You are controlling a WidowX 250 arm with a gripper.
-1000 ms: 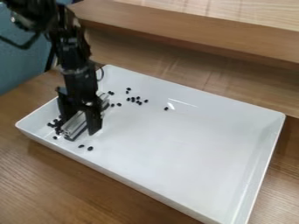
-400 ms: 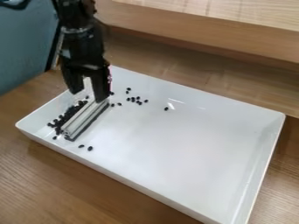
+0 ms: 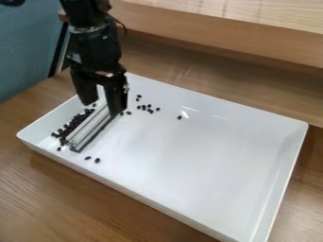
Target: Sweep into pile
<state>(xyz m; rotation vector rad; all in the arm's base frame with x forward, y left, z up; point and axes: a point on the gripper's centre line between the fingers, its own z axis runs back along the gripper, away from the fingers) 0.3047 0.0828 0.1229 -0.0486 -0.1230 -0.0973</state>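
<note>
The black gripper (image 3: 103, 107) hangs over the far left part of the white tray (image 3: 202, 160), with its two fingers spread apart. Below and between them lies the far end of a silver grooved bar (image 3: 89, 127) with a dark lower edge, resting on the tray floor. Along the bar's left side runs a band of small black beans (image 3: 72, 125). A loose cluster of beans (image 3: 144, 108) sits right of the gripper, with a lone bean (image 3: 179, 117) farther right. Two beans (image 3: 97, 160) lie near the tray's front left wall.
The tray's raised rim (image 3: 170, 216) surrounds the work area, on a wooden table (image 3: 56, 194). Behind it stands a wooden ledge (image 3: 233, 35), and a blue-grey surface (image 3: 25, 52) is at the upper left.
The gripper was low around the bar; it has risen and moved toward the tray's far side, uncovering the beans beside the bar. Bar and beans look unmoved.
</note>
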